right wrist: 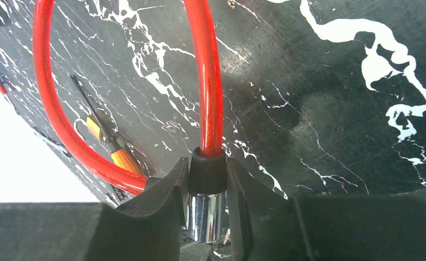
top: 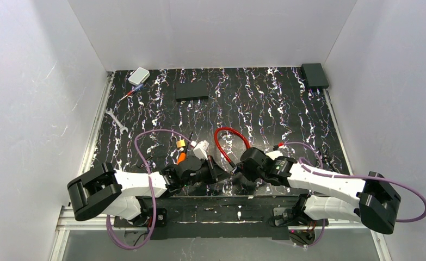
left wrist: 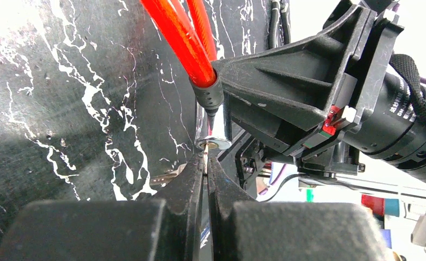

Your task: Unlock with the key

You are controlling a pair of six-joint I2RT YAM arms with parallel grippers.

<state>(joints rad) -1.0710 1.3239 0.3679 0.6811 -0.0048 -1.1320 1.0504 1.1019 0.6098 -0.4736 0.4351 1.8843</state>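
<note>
L end effector (left wrist: 205, 163) fingers near-touching, pinching thin silver key blade (left wrist: 205, 156) against chrome lock barrel (left wrist: 217, 128), frame centre; R end effector (right wrist: 207, 179) clamped round that barrel.

The right end effector (right wrist: 206, 182) clamps the cable lock (right wrist: 205, 215) at its black collar and chrome barrel. Its red cable arches up and leftward over the black marbled counter (right wrist: 319, 109), where the orange-handled screwdriver (right wrist: 126, 160) lies inside the loop.
</note>
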